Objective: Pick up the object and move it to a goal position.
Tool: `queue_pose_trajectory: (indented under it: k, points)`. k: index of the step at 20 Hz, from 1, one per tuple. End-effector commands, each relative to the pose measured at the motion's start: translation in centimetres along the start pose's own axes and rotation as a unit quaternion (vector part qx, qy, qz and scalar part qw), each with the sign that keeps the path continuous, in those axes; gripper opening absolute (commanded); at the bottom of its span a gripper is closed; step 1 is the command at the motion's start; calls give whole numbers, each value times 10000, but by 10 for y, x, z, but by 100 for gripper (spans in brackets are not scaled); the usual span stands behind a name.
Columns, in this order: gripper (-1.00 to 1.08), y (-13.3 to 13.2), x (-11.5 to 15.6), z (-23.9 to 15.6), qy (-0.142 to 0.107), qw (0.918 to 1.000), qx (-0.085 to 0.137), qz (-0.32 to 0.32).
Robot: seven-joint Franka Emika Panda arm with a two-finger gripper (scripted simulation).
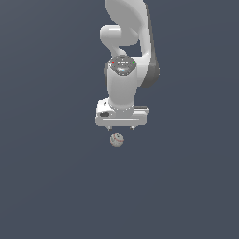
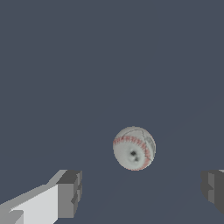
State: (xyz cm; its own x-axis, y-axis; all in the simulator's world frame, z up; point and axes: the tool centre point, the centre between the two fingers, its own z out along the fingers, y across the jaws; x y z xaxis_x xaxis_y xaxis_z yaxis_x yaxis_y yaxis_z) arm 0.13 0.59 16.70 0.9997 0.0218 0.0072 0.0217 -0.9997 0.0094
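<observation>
Plain dark blue-grey floor [image 1: 51, 186], no walls or furniture visible. Ball [image 1: 116, 139] is small, white w/ thin red stitching, lying on floor just below gripper [image 1: 121, 127]. Fingers [image 2: 70, 192] spread wide, ball untouched between them.
</observation>
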Motion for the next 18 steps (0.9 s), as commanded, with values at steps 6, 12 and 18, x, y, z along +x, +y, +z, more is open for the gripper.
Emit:
queue_pose_trajectory:
  k: [6,12,18]
  points:
    - [100,3,8,-8,115,9999,-58,2]
    - [100,6,16,-19,239,9996,-121,10]
    - [100,8,11,-2,183,9998,-87,-32]
